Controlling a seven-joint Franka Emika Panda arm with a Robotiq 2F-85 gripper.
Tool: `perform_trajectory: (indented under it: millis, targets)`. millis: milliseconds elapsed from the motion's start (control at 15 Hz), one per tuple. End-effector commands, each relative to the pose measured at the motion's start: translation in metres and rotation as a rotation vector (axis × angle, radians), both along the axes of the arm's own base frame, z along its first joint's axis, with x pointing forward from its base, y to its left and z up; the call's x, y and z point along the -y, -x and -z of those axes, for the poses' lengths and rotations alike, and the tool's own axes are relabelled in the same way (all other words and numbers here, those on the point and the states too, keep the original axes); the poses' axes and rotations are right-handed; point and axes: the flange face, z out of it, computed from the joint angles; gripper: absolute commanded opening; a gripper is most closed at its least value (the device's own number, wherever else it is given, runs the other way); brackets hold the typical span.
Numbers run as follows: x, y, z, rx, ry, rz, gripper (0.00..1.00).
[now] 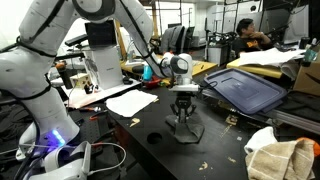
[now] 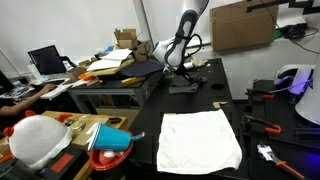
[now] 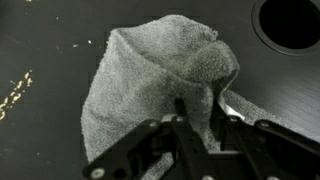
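A grey towel (image 3: 140,95) lies bunched on the black table, with a fold raised up between my fingers. My gripper (image 3: 197,112) is closing on that fold, seen from just above in the wrist view. In both exterior views the gripper (image 1: 182,100) (image 2: 178,72) points down at a slant over the table, and the towel (image 1: 184,127) (image 2: 187,86) lies under it as a dark peaked heap whose lower edge rests on the table top.
A dark tray (image 1: 245,90) lies tilted beside the gripper. A white cloth is spread on its other side. A cardboard box (image 2: 245,22), a blue cup (image 2: 112,140) and a seated person (image 1: 245,35) are farther off.
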Motion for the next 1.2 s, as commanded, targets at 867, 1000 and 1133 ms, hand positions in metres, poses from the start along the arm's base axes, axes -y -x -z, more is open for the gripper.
perform_trajectory:
  millis: [867, 1000, 1133]
  targets:
    - [0.074, -0.018, -0.07, 0.111, -0.052, 0.199, 0.01]
    - [0.079, -0.019, -0.073, 0.121, -0.066, 0.212, 0.01]
    - [0.074, -0.02, -0.072, 0.115, -0.085, 0.199, 0.01]
